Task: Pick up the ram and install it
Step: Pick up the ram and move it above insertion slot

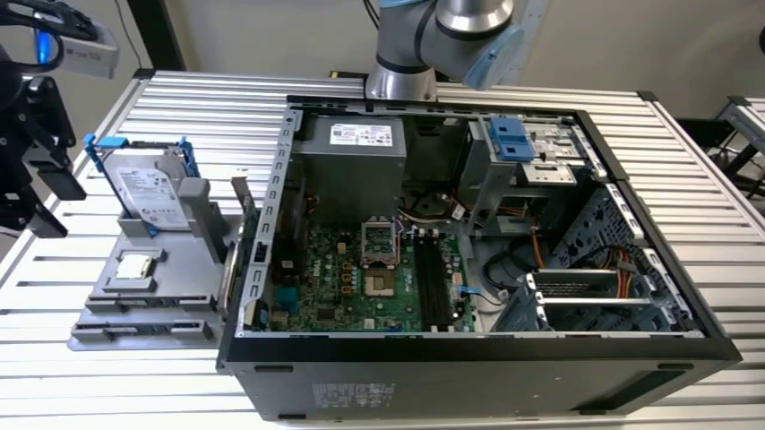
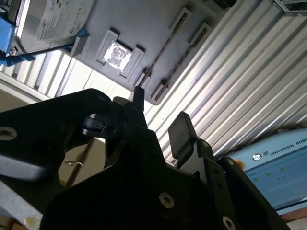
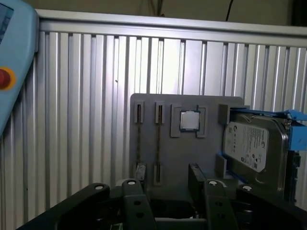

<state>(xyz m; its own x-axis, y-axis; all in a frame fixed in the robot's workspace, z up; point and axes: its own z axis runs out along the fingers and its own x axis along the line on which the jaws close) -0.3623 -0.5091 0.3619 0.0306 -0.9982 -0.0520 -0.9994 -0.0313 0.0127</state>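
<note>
The ram (image 3: 139, 139) is a thin stick seen edge-on, standing in a slot of the grey fixture (image 3: 192, 153). A second stick like it (image 3: 158, 139) stands in the neighbouring slot. In the second wrist view the ram (image 2: 164, 45) is a dark thin line on the fixture. In the exterior view it is a thin dark line in one of the two slots at the fixture's front. My gripper (image 3: 168, 179) (image 2: 160, 115) is open with nothing between its black fingers. It hangs off the exterior view's left (image 1: 54, 202), apart from the fixture.
A silver hard drive (image 1: 150, 188) in a blue frame and a square processor (image 1: 138, 266) also sit on the fixture. Black memory slots (image 1: 431, 278) lie on the motherboard inside the open case. A pendant with a red button (image 3: 12, 62) lies on the slatted table (image 3: 72, 120).
</note>
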